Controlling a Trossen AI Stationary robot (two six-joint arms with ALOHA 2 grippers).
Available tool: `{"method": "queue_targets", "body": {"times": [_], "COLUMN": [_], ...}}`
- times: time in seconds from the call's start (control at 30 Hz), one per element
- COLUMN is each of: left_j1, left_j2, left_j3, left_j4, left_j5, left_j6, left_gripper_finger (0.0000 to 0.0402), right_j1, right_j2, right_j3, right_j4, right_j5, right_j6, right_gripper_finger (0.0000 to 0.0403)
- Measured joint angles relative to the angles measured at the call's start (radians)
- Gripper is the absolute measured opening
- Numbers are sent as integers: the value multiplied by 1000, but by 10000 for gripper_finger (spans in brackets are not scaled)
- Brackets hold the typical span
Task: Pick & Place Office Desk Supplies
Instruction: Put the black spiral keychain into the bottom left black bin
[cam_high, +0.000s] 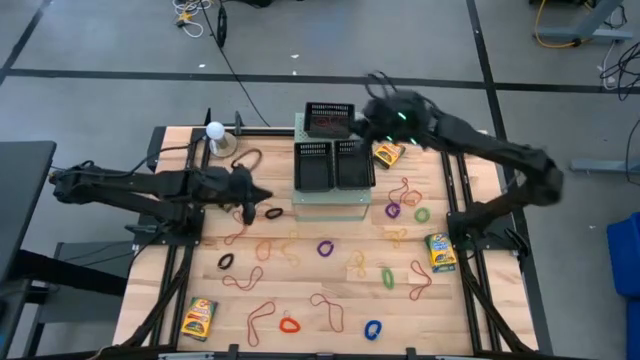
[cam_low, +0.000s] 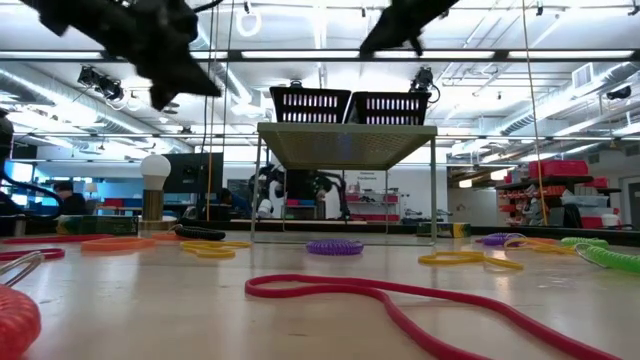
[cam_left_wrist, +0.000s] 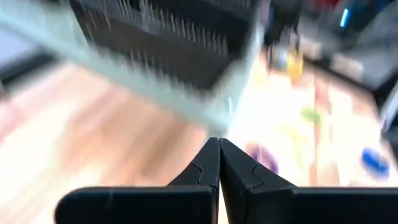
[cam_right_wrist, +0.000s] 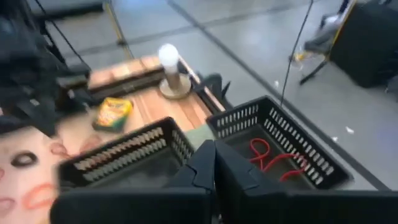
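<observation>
Our right hand hangs closed and empty above the black mesh tray, where a red rubber band lies lengthwise along it. Our left hand is closed and empty over the surface, where loops lie scattered.

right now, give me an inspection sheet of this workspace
surface: wooden table, crowded with small items
job's things: rubber bands and small coloured loops such as a purple loop scattered across the table; crayon boxes at the near left, the right edge and beside the trays; a red band lies in one tray
clutter: three black mesh trays on a pale green box; a white bulb on a stand
grippers: left gripper shut and empty, left of the box; right gripper shut and empty, above the trays
cables: dark cable running over the floor to the table's far edge
surroundings: grey floor, shelves, a person far behind
</observation>
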Motion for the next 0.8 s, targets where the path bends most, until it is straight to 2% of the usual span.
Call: {"method": "queue_targets", "body": {"times": [0.07, 0.2, 0.33, 0.43, 0.63, 0.8], "left_j1": [-43, -100, -102, -62, 46, 132], "left_j2": [13, 72, 156, 220, 364, 496], "left_j3": [29, 21, 20, 20, 20, 20], "left_j4": [-111, -251, -301, -280, -227, -107], "left_j5": [1, -10, -67, -65, 13, 88], "left_j6": [-32, -194, -315, -375, -397, -328], "left_gripper_finger": [5, 14, 45, 76, 133, 152], "right_j1": [59, 184, 284, 335, 361, 361], "right_j2": [-89, -245, -366, -417, -444, -440], "right_j3": [-80, -193, -275, -316, -335, -335], "right_j4": [7, 5, 12, 11, 14, 16], "right_j5": [88, 242, 377, 471, 522, 522], "right_j6": [25, 95, 164, 188, 177, 160], "right_gripper_finger": [18, 8, 7, 11, 8, 8]}}
